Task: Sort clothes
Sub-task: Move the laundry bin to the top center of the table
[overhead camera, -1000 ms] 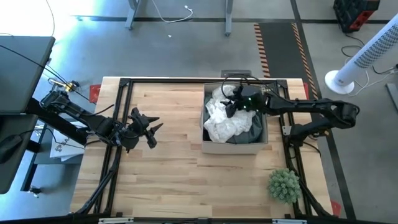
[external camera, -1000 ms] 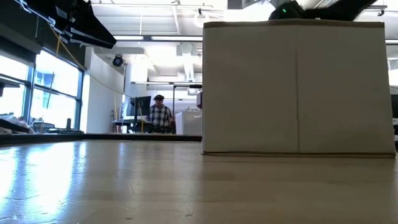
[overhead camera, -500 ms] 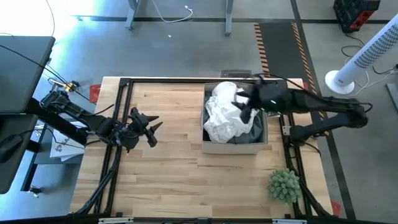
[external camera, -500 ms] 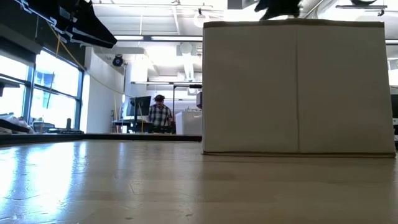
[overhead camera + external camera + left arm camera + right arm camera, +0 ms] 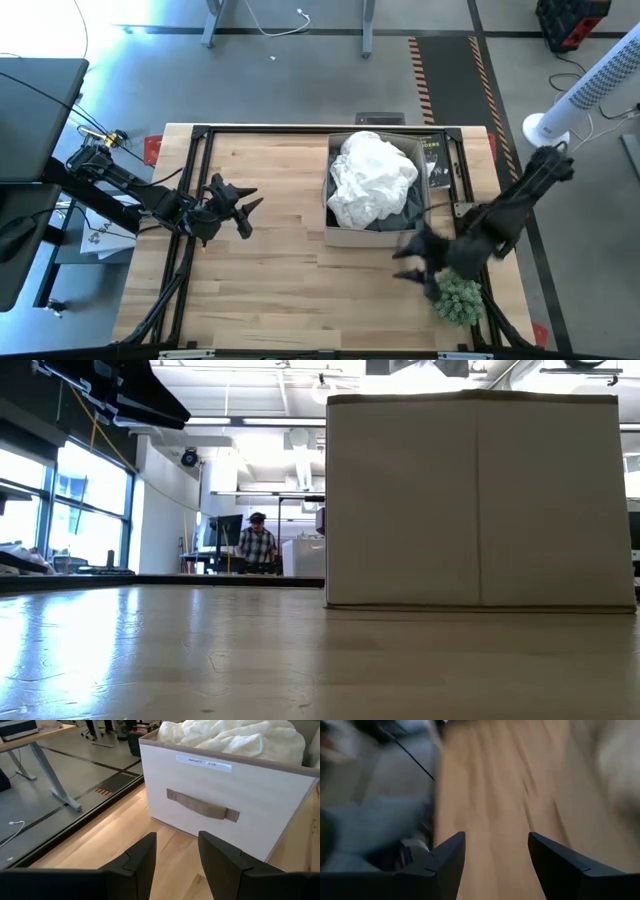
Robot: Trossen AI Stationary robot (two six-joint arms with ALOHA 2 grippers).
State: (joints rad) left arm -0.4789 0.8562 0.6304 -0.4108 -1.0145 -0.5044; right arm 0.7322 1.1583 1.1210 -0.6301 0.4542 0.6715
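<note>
A tan fabric-sided box (image 5: 345, 236) stands at the table's far right; it shows in the low view (image 5: 480, 500) and the left wrist view (image 5: 215, 810). A white garment (image 5: 370, 178) lies heaped in it on top of a dark grey-green one (image 5: 408, 214). The plaid and black garments are hidden. My right gripper (image 5: 405, 262) is open and empty in front of the box, over bare table (image 5: 496, 837). My left gripper (image 5: 247, 214) is open and empty left of the box, pointing at its handled side (image 5: 176, 837).
A black book (image 5: 437, 162) lies on the table right of the box, at the far edge. A small green plant (image 5: 457, 298) stands at the near right corner, close beside my right gripper. Bare wooden table (image 5: 270, 270) stretches left and in front of the box.
My right gripper has risen off the white garment in the box and swung fast toward the table's near edge, ending in front of the box beside the plant. The white garment stays heaped in the box, its top now uncovered.
</note>
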